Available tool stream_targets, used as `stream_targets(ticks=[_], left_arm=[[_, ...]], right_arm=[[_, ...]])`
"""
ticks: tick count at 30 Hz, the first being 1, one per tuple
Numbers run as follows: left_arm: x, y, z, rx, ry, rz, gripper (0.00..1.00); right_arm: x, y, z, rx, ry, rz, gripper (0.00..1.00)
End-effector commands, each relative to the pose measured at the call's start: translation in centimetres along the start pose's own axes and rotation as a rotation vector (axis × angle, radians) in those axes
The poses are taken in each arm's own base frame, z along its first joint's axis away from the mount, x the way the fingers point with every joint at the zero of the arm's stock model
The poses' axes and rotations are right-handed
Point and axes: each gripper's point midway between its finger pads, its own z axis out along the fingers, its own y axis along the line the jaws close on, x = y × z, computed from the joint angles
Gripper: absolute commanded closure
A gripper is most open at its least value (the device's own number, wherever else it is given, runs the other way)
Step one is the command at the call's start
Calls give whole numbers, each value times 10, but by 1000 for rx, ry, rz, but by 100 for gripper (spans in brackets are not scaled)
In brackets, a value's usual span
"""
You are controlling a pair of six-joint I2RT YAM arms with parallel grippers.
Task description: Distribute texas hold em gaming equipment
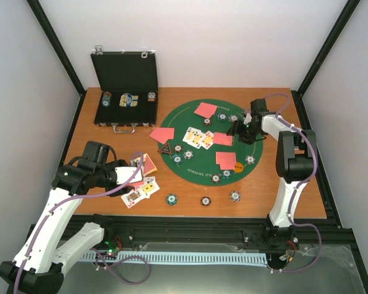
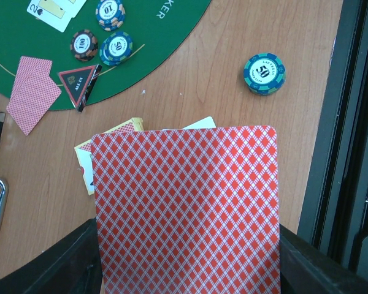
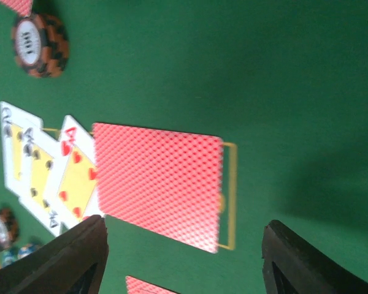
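My left gripper (image 2: pixel 189 269) is holding a red-backed deck of cards, held above the wood just left of the green mat (image 2: pixel 172 24), over a small deck (image 2: pixel 119 131). From the top view, the left gripper (image 1: pixel 135 171) hangs beside that deck (image 1: pixel 149 164). Open, my right gripper (image 1: pixel 236 130) hovers low over the mat's right half. A red-backed card (image 3: pixel 156 184) lies flat on the felt beyond its fingertips (image 3: pixel 73 257), next to face-up cards (image 3: pixel 43 171). Nothing is between the jaws. A triangle marker (image 1: pixel 165 149) and striped chips (image 1: pixel 178 158) sit on the mat's left part.
The open black case (image 1: pixel 126 92) stands at the back left. Three chips (image 1: pixel 171 199) (image 1: pixel 205 201) (image 1: pixel 235 196) lie on the wood near the front edge. Face-up cards (image 1: pixel 141 191) lie by the left arm. An orange disc (image 1: pixel 238 165) is on the mat.
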Motion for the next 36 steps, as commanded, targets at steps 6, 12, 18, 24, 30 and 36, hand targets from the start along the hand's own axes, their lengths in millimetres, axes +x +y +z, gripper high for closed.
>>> stream_targets(ticks=[6,12,18,24,30,36], left_arm=[[-12,5,-11,-27,-41,38,67],[-16,8,-12,-25,-51,29,67],[-16,7,-11,-22,-54,18,67],[-17,7,-12,-25,-59,18,67],[-16,7,-13,-25,-57,17,67],[-16,6,-14,-28,-55,19,67]], right_arm=[[4,9,-75,149,-191,-34,21],[86,151,-94,-229,-153,-234,11],[193,242,-94,-492,-8,-351,9],[268,277,-81,-607,122,-400,9],[306,305,-72,-686,197,-445,10],[322,327,-56,-712,251,-454,11]])
